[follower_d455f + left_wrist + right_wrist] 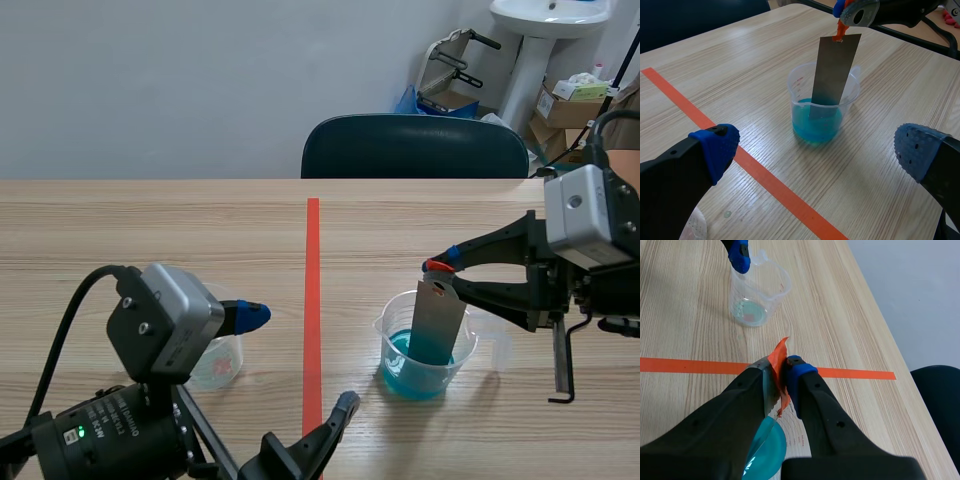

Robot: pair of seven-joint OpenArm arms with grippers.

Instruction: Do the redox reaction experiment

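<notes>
Strip (437,325) hangs from R gripper (440,268).

We see a metal strip (437,325) standing in a cup (395,345), right of the tape line (312,280). Our right fingers (495,242) hold its top. A second cup (224,362) sits left of the line.

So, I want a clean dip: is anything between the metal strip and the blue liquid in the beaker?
Nothing visible. The right end effector holds the metal strip by its orange tab. The strip's lower end is already inside the beaker, in the blue liquid.
</notes>
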